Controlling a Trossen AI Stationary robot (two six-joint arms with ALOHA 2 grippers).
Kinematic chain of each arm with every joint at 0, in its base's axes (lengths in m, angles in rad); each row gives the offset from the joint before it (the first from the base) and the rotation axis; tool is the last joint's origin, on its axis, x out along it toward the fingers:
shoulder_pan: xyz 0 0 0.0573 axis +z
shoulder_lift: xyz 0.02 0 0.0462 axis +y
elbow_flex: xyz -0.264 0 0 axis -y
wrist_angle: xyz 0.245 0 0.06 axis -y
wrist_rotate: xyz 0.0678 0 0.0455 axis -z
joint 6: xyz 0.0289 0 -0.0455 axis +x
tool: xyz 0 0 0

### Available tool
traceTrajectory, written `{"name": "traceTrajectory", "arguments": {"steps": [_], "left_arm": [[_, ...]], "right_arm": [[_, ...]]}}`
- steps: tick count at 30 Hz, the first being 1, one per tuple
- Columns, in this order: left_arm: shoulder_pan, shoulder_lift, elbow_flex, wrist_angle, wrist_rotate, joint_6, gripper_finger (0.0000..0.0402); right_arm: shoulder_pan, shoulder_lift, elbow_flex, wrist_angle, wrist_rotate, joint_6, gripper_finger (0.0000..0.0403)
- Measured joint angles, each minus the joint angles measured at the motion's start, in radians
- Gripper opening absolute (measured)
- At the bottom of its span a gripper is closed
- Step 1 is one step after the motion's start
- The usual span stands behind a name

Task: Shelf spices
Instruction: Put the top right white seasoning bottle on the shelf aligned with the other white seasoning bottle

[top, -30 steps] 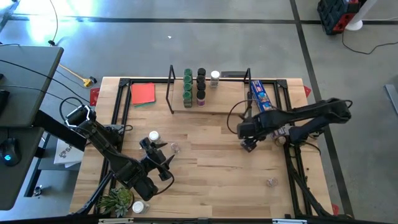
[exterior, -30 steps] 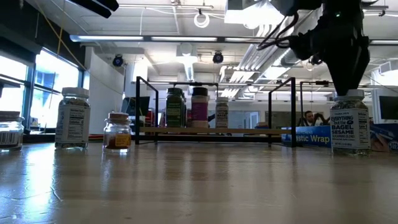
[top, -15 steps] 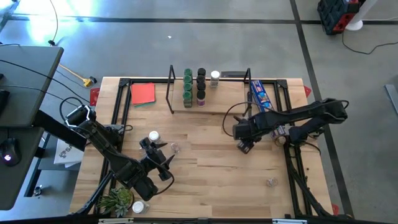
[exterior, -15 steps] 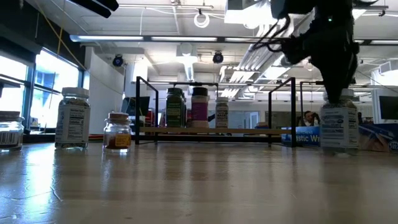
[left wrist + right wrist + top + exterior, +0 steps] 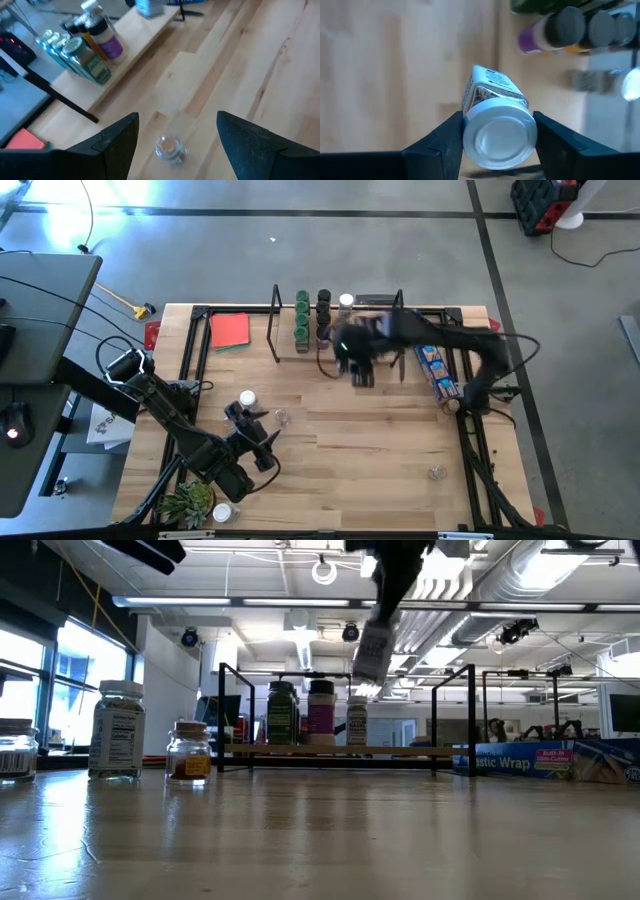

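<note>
Aloft, the right gripper (image 5: 496, 137) holds a jar (image 5: 495, 120), tilted, lid upward.

Your left arm (image 5: 165, 415) is all dark, boxy black links with a pale, silvery block near its shoulder end, and thin black cables loop off it. Your right arm (image 5: 440, 340) is the same matte black, smeared in the overhead shot, with a slim black cable curving along its side. Up close, you see the left gripper (image 5: 177, 142) as two broad, wedge-shaped black fingers with a faintly grainy surface and flat inner faces. The right gripper (image 5: 497, 145) matches: two chunky black fingers, angular edges, dull finish, no markings or screws you can make out.
</note>
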Motion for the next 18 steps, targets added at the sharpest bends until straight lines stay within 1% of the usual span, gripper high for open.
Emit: {"name": "traceTrajectory", "arguments": {"steps": [3,7,12,18], "left_arm": [[-0.002,0.000,0.000,0.000,0.005,-0.006,0.0262],[-0.004,0.000,0.000,0.003,0.006,-0.006,0.0262],[-0.004,0.000,0.000,0.002,0.006,-0.013,0.0262],[-0.004,0.000,0.000,0.002,0.006,-0.005,0.0262]], "right_arm": [[-0.088,0.110,0.113,-0.049,-0.037,-0.166,0.0190],[-0.170,0.226,0.201,-0.059,-0.075,-0.285,0.0190],[-0.219,0.301,0.230,-0.062,-0.077,-0.364,0.0190],[-0.239,0.337,0.231,-0.060,-0.054,-0.380,0.0191]]}}
